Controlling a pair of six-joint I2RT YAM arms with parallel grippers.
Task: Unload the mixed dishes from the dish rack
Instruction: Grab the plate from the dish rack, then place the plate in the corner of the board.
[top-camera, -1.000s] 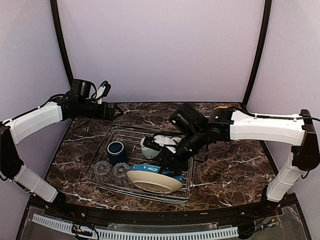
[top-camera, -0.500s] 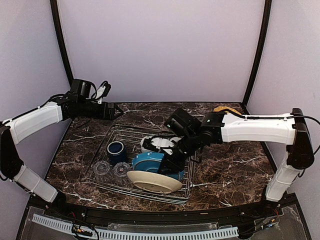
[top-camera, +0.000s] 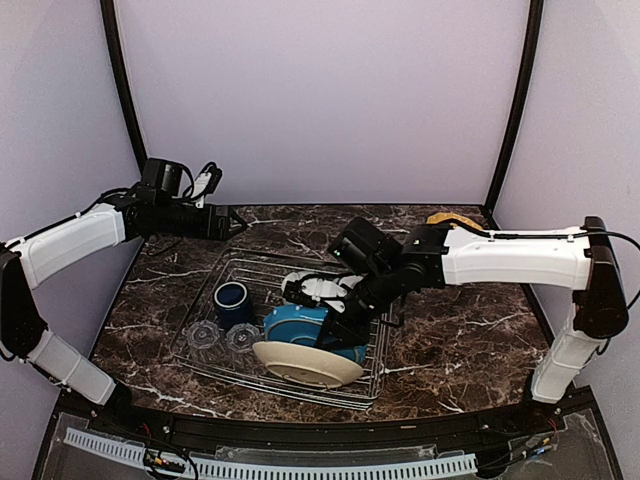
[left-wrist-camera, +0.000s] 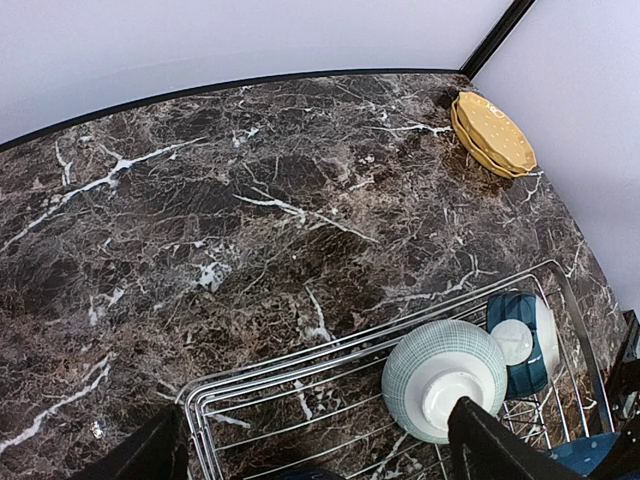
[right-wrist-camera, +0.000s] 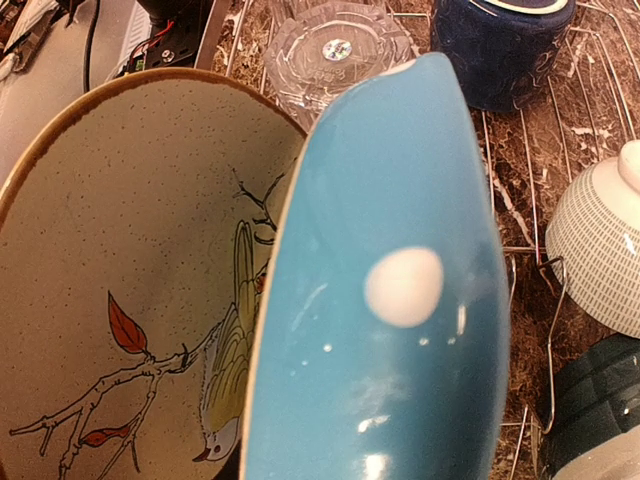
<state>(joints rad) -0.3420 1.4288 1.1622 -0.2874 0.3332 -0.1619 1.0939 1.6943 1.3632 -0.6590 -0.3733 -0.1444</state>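
Note:
The wire dish rack (top-camera: 205, 360) holds a dark blue mug (top-camera: 232, 300), two clear glasses (top-camera: 203, 335) (top-camera: 241, 340), a pale checked bowl (top-camera: 298, 290), a dark teal bowl (left-wrist-camera: 520, 340) beside it, a cream plate with a bird drawing (top-camera: 308, 363) and a blue white-spotted dish (top-camera: 298, 325). My right gripper (top-camera: 343, 322) is at the blue dish's right edge, shut on it and holding it tilted on edge; the dish (right-wrist-camera: 390, 330) hides the fingers in the right wrist view. My left gripper (top-camera: 232, 222) hangs open and empty above the rack's far left corner (left-wrist-camera: 200, 395).
A yellow plate (top-camera: 450, 218) lies on the marble table at the far right corner, also in the left wrist view (left-wrist-camera: 492, 132). The right wrist view shows the cream plate (right-wrist-camera: 130, 280), a glass (right-wrist-camera: 335, 45), the mug (right-wrist-camera: 500, 45) and the pale bowl (right-wrist-camera: 600, 250).
The blue dish has been tipped up from lying low behind the cream plate to standing on edge, with my right gripper at it. The left arm has not moved.

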